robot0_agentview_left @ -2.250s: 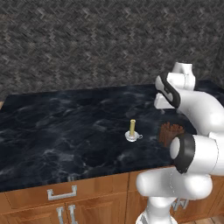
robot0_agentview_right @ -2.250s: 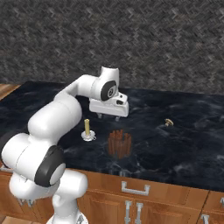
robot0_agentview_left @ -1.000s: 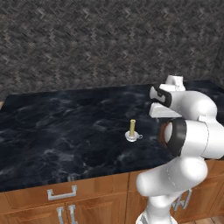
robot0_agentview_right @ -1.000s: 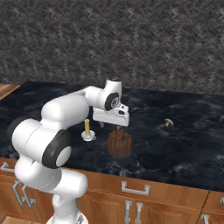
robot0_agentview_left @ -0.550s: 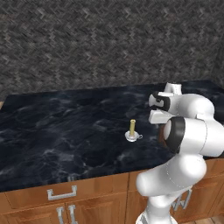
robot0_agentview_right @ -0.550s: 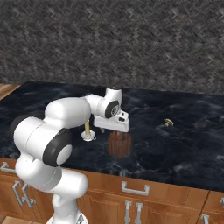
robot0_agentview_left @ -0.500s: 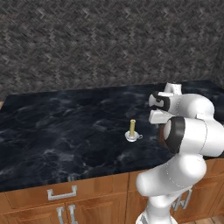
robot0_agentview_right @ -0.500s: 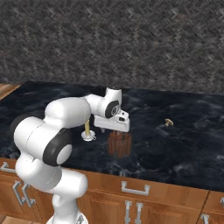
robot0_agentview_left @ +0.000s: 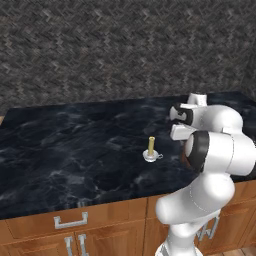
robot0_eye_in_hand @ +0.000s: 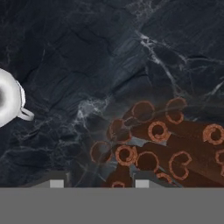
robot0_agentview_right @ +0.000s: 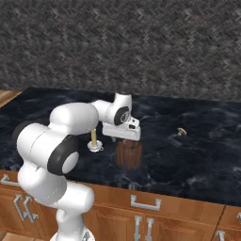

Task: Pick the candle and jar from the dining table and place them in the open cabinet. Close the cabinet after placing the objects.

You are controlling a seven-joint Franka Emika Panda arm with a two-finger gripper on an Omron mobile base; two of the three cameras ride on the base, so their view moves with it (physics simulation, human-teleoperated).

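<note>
Gripper lowered onto the jar, jaws narrowing around it.

Over the last two seconds I have brought the gripper (robot0_agentview_right: 126, 141) down from above the bench (robot0_agentview_right: 197, 155) until it sits on top of the dark brown jar (robot0_agentview_right: 129, 154); its jaws have been coming in from wide, though I cannot tell whether they grip yet. The candle (robot0_agentview_left: 151, 150) stands untouched just beside the jar. I judge the jar pickup nearly secured; both transfers and the cabinet closing remain.

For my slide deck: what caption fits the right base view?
White arm's tool lowered onto the brown jar beside the candle on the black marble dining table.
</note>
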